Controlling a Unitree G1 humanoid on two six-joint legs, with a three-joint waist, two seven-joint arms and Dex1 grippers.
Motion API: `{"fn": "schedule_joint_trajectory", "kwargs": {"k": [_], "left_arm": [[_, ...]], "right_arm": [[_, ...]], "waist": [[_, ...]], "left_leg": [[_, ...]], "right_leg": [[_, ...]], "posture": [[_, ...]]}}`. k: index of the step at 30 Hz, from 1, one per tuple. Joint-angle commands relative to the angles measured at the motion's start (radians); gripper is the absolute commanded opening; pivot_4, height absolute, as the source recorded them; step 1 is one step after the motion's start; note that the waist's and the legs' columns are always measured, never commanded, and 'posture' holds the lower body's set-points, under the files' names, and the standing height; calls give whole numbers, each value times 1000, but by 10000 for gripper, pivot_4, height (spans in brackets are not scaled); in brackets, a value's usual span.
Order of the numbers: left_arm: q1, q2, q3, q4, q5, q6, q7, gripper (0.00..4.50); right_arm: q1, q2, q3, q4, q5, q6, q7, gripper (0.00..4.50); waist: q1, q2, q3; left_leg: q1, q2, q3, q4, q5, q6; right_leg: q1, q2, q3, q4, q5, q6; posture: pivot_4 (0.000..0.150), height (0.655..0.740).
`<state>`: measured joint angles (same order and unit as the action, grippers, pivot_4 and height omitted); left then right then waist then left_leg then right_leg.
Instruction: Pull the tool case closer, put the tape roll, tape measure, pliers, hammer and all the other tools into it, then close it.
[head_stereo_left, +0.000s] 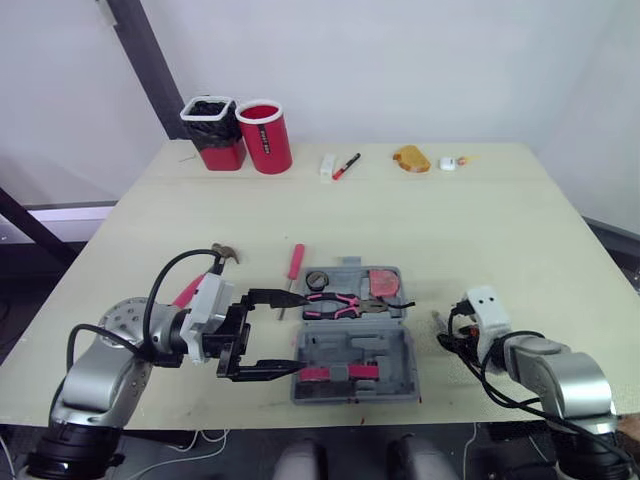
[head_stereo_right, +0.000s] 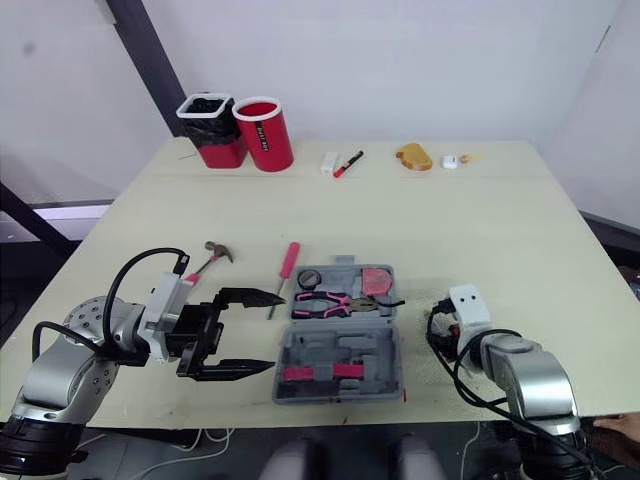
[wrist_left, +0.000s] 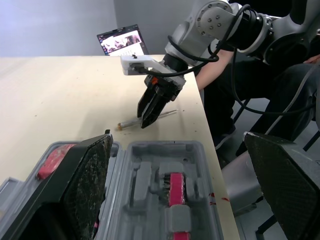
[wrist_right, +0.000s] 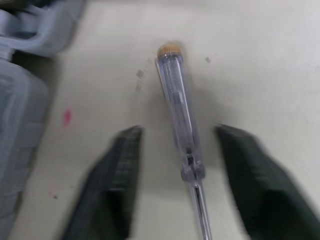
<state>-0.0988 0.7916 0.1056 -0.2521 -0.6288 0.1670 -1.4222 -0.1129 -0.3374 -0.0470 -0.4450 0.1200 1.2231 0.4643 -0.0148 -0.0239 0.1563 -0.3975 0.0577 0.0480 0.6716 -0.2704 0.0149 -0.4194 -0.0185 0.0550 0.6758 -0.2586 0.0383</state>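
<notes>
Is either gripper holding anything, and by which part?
Nothing is held. The right gripper is open astride the clear-handled screwdriver; the left gripper is open by the grey plastic tool case.

Grey tool case (head_stereo_left: 395, 352) open, flat at near worktop edge; pink-handled pliers (head_stereo_left: 333, 305) in far half. Hammer (head_stereo_left: 224, 254), red screwdriver (head_stereo_left: 296, 264) lie L of it; clear screwdriver (wrist_right: 177, 107) to R.

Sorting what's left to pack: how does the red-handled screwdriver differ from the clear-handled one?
The red-handled screwdriver has an opaque red handle; the clear-handled screwdriver is see-through with an amber cap. The red one lies left of the tool case, the clear one right of it, between the open fingers of the right gripper. Both lie flat on the table.
</notes>
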Motion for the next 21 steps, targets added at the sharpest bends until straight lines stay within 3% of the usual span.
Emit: {"fn": "schedule_joint_trajectory", "kwargs": {"k": [1, 7, 14, 17, 18, 19, 21], "left_arm": [[2, 5, 8, -13, -6, -7, -6, 45000], [-1, 8, 12, -20, -11, 1, -1, 45000], [-14, 13, 14, -11, -11, 3, -5, 45000], [-19, 13, 12, -5, -8, 1, -8, 45000], [-21, 13, 12, -4, -8, 1, -8, 45000], [-22, 13, 12, -2, -7, 0, -8, 45000], [-23, 13, 12, 0, -6, -2, -9, 45000]], "right_arm": [[63, -22, -32, -32, 33, -168, 30, 44157], [211, -49, -21, 92, 40, -588, 108, 44157], [253, -38, -25, 234, 75, -795, 143, 44157], [249, -23, -17, 273, 81, -839, 137, 35850], [252, -21, -15, 283, 81, -852, 137, 28612], [257, -20, -14, 292, 78, -863, 135, 26858], [263, -17, -14, 303, 78, -876, 130, 17537]], "waist": [[-2, 0, 0], [-3, 0, 0], [-5, 0, 0], [-5, 0, 0], [-5, 0, 0], [-5, 0, 0], [-4, 0, 0]], "left_leg": [[0, 0, 0, 0, 0, 0], [0, 0, 0, -1, 0, 0], [1, 0, 0, 0, 0, 0], [1, 0, 0, 0, 0, 0], [1, 0, 0, 0, 0, 0], [2, 0, 0, 0, 0, 0], [2, 0, 0, 0, 0, 0]], "right_leg": [[0, 0, 0, 0, 0, 0], [0, 0, 0, 0, 0, 0], [0, 0, 0, 0, 0, 0], [0, 1, 0, 0, 0, 0], [0, 1, 0, 1, 0, 0], [0, 1, 0, 1, 0, 0], [1, 1, 0, 1, 0, 0]], "posture": [[1500, 7400], [1500, 7400], [1500, 7400], [1500, 7400], [1500, 7400], [1500, 7400], [1500, 7400]]}}
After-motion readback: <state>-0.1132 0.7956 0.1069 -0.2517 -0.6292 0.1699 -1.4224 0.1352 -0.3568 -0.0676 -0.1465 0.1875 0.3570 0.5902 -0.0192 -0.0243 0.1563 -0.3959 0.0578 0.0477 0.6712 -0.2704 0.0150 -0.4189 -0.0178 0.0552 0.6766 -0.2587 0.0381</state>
